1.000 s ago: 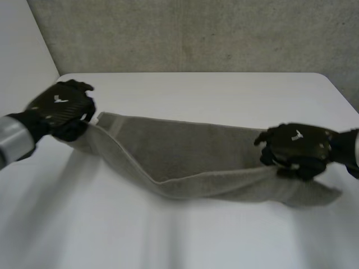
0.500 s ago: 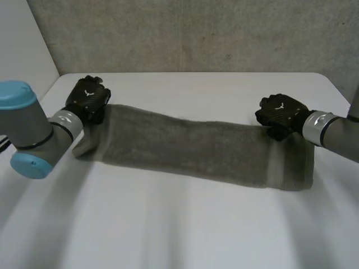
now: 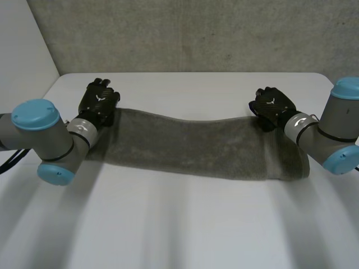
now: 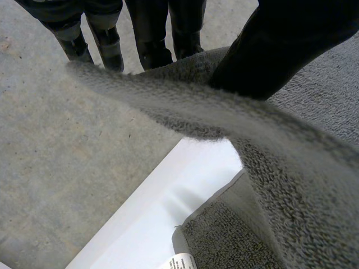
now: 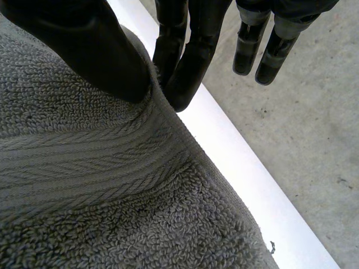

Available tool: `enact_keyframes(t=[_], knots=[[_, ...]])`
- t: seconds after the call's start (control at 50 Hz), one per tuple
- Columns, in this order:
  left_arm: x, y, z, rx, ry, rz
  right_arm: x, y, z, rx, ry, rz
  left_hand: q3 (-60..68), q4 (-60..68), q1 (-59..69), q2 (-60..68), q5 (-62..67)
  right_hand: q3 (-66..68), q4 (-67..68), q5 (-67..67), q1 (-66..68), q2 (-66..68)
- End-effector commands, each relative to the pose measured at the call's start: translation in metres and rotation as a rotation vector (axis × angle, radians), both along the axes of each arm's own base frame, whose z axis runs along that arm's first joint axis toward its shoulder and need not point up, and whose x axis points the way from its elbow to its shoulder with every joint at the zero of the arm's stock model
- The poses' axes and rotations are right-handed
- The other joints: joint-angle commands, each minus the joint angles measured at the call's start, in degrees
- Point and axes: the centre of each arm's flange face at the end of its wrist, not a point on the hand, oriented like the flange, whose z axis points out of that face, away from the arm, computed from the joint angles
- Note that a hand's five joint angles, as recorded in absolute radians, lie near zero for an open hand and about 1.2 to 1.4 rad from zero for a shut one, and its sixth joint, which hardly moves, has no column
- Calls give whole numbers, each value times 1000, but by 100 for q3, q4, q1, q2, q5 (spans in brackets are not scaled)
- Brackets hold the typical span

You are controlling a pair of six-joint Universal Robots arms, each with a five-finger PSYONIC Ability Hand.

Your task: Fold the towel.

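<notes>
One towel (image 3: 196,148): grey terry, doubled into a long band that runs left to right across the white table (image 3: 179,235).
Near edge: this looks like the fold line. It lies flat, and its right end sits nearer than its left and bulges beside the right arm (image 3: 331,134).
Care label (image 4: 180,261): on a corner of the layer lying on the table, under the lifted edge at the left.
Left hand (image 3: 99,101): at the far left corner, with thumb and fingers clamped on the upper layer's edge. The left wrist view shows that edge raised, with bare table visible between the two layers.
Right hand (image 3: 271,106): at the far right corner. The thumb presses on top and two fingers behind the hem pinch it, while the other fingers are straight and hold nothing.
Stage: the first fold seems laid over but not yet set down and let go.
Risk, left: the raised corner may drop short of the lower edge or curl under, because it hangs clear of the layer below.
Risk, right: the pinch is narrow, so a pull along the band could slip the hem out and skew the top layer.
Risk, middle: neither hand holds the far edge there, so it may sag or wrinkle if the hands let go unevenly.
</notes>
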Motion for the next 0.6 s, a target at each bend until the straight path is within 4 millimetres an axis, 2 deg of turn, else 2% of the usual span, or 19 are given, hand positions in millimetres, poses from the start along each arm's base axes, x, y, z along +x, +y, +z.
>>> enact_keyframes(t=[0.02, 0.1, 0.12, 0.14, 0.16, 0.18, 0.2, 0.24, 0.26, 0.3, 0.32, 0.34, 0.36, 0.4, 0.42, 0.46, 0.48, 0.52, 0.6], knots=[[0, -2, -10, 6, -6, 1, 1, -3, -10, 12, 7, 0, -282, -318, 472, 242, 301, -233, -385, 360, 667, 273], [-1, -3, -19, 13, -28, 3, 1, -4, -16, 21, 10, 1, -282, -318, 472, 242, 301, -233, -385, 360, 667, 273], [-1, -3, -22, 12, -40, 5, 1, -4, -17, 22, 11, -2, -282, -318, -442, -672, -613, -233, -385, -134, 174, -220], [-2, -4, -22, 4, -50, 7, 0, -5, -17, 16, 11, -8, -282, -318, -2732, -2962, -2903, -233, -385, -4019, -3711, -4106], [-2, -4, -22, 3, -50, 7, 0, -5, -17, 16, 11, -8, -282, -318, -2755, -2985, -2926, -233, -385, -4058, -3750, -4144], [-2, -5, -22, -3, -59, 15, -1, -7, -15, 4, 11, -23, -282, -318, -4504, -4734, -4675, -233, -385, -6640, -7297, -7691], [-2, -5, -22, -3, -60, 15, -2, -9, -10, -11, 6, -43, -282, -318, -4522, -4751, -4693, -233, -385, -6640, -7332, -7726], [1, -8, -14, -24, -62, 49, -3, -11, -3, -31, 0, -59, -282, -318, -6446, -6676, -6617, -233, -385, -6640, -7333, -7727], [1, -8, -14, -24, -62, 49, -3, -11, -3, -31, 0, -59, -282, -318, -6456, -6686, -6627, -233, -385, -6640, -7333, -7727], [4, -10, 6, -65, -48, 81, -5, -8, 20, -62, -23, -81, -282, -318, -6540, -6770, -6699, -233, -385, -6640, -7333, -7727], [4, -10, 6, -65, -48, 81, -5, -8, 20, -62, -24, -81, -282, -318, -6540, -6770, -6699, -233, -385, -6640, -7333, -7727], [5, -8, 17, -83, -40, 88, -9, -6, 32, -70, -42, -99, -282, -318, -6540, -6770, -6699, -233, -385, -6640, -7333, -7727], [5, -8, 17, -84, -40, 88, -12, -2, 41, -67, -65, -117, -282, -318, -6540, -6770, -6699, -233, -385, -6640, -7333, -7727], [8, -3, 35, -107, -27, 93, -15, 3, 48, -58, -87, -135, -282, -318, -6540, -6770, -6699, -233, -385, -6640, -7333, -7727], [8, -3, 35, -107, -27, 93, -15, 3, 48, -58, -87, -135, -282, -318, -6540, -6770, -6699, -233, -385, -6640, -7333, -7727], [12, 4, 48, -119, -16, 97, -19, 16, 59, -32, -120, -156, -282, -318, -6540, -6770, -6699, -233, -385, -6640, -7333, -7727], [12, 4, 48, -119, -16, 97, -19, 16, 59, -32, -120, -156, -282, -318, -6540, -6770, -6699, -233, -385, -6640, -7333, -7727], [13, 8, 53, -119, -13, 99, -23, 34, 68, -2, -133, -164, -282, -318, -6524, -6753, -6694, -233, -385, -6640, -7333, -7727], [17, 25, 58, -95, -18, 92, -27, 56, 64, 67, -109, -163, -282, -318, -6473, -6703, -6644, -233, -385, -6640, -7333, -7727]])
